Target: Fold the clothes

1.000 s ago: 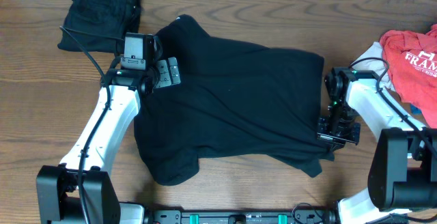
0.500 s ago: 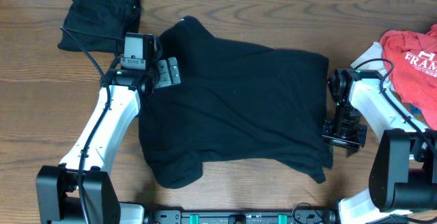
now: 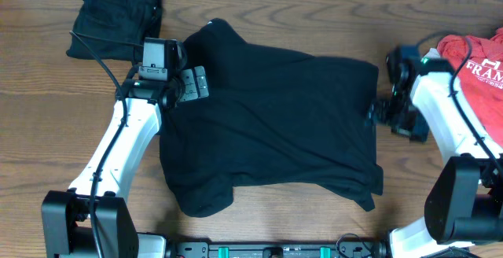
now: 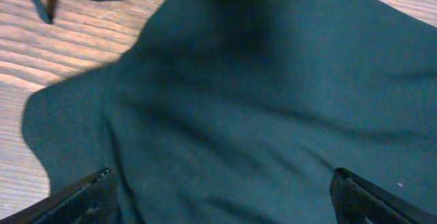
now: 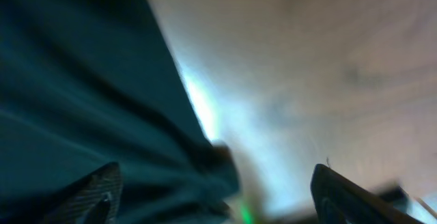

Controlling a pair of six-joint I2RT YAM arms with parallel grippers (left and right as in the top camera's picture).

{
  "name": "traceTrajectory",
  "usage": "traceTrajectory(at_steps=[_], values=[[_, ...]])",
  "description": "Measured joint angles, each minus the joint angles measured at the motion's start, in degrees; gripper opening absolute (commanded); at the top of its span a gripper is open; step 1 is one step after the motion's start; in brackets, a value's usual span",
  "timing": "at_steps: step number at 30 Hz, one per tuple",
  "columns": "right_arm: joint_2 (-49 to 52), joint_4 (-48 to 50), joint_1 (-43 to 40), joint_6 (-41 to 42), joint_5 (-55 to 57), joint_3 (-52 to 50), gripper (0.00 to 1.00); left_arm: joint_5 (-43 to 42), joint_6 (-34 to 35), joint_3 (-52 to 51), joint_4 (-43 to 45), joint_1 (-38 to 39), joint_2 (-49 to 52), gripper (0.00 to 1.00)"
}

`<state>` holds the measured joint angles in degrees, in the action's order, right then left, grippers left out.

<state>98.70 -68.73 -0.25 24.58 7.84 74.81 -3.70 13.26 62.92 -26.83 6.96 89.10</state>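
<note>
A black T-shirt (image 3: 275,124) lies spread across the middle of the wooden table (image 3: 47,132), with creases and its near edge partly turned under. My left gripper (image 3: 193,83) hangs open over the shirt's far left part. In the left wrist view the shirt (image 4: 259,101) fills most of the frame, and the left gripper (image 4: 222,203) has nothing between its wide-apart fingertips (image 4: 85,197). My right gripper (image 3: 379,113) is at the shirt's right edge. The blurred right wrist view shows the right gripper (image 5: 218,197) open over the shirt's edge (image 5: 82,101), gripping nothing.
A folded pile of black clothes (image 3: 118,14) sits at the far left corner. A red shirt with white lettering (image 3: 475,69) lies on a white cloth (image 3: 431,60) at the right edge, behind my right arm. Bare wood (image 5: 307,60) lies right of the black shirt.
My right gripper has opened and let go of the shirt's near right edge, then moved toward the far side along that edge. The shirt's right side has shifted slightly right. The left arm is still.
</note>
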Motion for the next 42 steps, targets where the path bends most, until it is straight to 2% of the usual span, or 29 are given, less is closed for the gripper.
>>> traceTrajectory(at_steps=[6, 9, 22, 27, 32, 36, 42], values=[[-0.2, 15.3, 0.0, -6.6, -14.5, 1.8, 0.87, -1.8, 0.0, 0.0, 0.1, 0.0, 0.0, 1.00], [0.0, 19.6, 0.3, -8.7, -20.3, 1.5, 0.88, -2.3, 0.0, 0.0, 0.1, 0.0, 0.2, 1.00], [6.5, 17.9, 1.1, -10.3, -19.6, 0.9, 0.92, -2.6, -1.7, 0.0, -0.8, 0.0, 10.2, 1.00], [6.5, 17.2, 1.1, -10.4, -19.3, 0.7, 0.92, -2.6, -1.7, 0.0, -1.8, 0.0, 10.1, 1.00], [6.5, 15.1, 1.1, -10.6, -19.1, 0.7, 0.92, -2.6, -2.0, -0.1, -6.8, 0.0, 4.4, 1.00], [5.9, 12.2, 1.1, -10.4, -17.9, 0.7, 0.93, -2.8, -2.0, -0.1, -12.9, 0.0, -4.9, 1.00], [0.5, 5.5, 1.7, -8.1, -13.3, 0.6, 0.96, -3.0, 0.7, -0.2, -26.7, 0.0, -17.4, 1.00]])
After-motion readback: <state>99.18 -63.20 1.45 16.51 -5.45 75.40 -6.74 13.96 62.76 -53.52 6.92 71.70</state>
